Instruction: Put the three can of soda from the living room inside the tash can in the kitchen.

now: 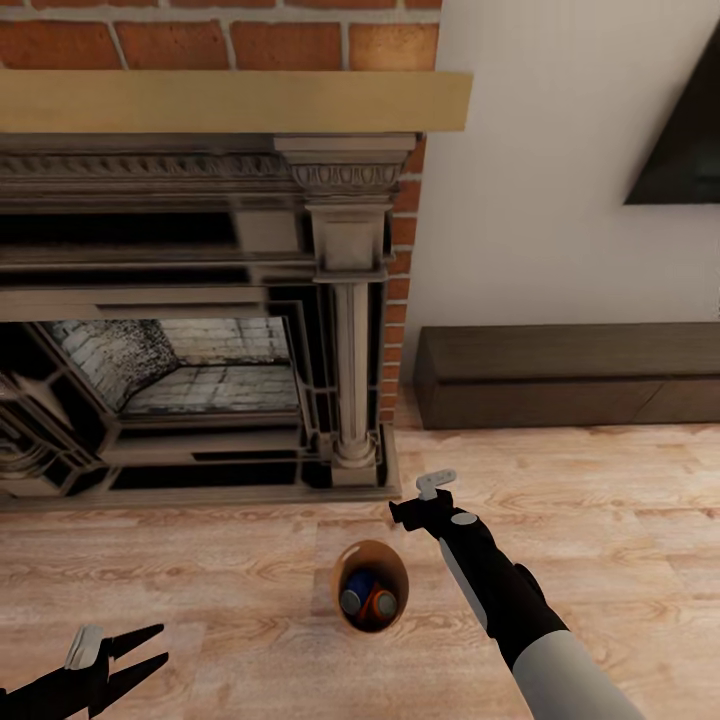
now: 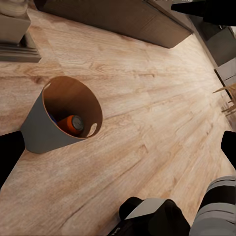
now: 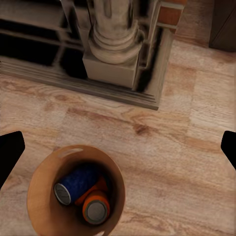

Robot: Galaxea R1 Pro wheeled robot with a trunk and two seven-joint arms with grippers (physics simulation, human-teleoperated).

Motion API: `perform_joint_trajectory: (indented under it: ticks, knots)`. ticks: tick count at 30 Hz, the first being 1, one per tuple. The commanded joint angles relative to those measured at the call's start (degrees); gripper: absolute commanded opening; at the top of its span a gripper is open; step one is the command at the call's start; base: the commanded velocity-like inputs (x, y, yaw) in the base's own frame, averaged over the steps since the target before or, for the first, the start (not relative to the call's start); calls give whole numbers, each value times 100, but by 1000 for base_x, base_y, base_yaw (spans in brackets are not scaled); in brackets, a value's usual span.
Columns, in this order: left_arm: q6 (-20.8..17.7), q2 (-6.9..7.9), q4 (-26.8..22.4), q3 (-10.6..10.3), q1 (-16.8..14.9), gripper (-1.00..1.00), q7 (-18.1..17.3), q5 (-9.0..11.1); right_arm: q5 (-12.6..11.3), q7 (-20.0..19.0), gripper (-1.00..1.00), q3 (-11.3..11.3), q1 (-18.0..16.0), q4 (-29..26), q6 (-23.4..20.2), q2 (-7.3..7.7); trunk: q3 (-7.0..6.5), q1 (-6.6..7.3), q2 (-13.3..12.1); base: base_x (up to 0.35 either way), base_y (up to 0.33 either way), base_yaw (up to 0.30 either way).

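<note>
Head view: bin point(image 1: 371, 585) holding cans point(image 1: 366, 601) stands on floor point(image 1: 600, 480) before fireplace point(image 1: 200, 300); left gripper point(image 1: 135, 655) and right gripper point(image 1: 425, 500) both spread, empty.

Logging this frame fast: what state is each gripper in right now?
Left gripper: open, holding nothing.
Right gripper: open, holding nothing, above the floor beside the trash can.
</note>
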State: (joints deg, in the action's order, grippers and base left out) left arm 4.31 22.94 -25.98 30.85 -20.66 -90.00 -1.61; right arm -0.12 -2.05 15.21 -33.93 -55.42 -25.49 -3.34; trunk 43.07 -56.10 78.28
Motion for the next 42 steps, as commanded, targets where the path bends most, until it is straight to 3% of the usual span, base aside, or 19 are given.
perform_joint_trajectory:
  ticks: [1,42]
  knots:
    - [0,0,-1,0,0,100,0,-1,0,0,100,0,0,0,0,-1,-28,23,-42,0,0,0]
    - [0,0,-3,0,0,100,0,-1,3,1,100,9,0,172,281,0,-1146,923,-1686,0,0,0]
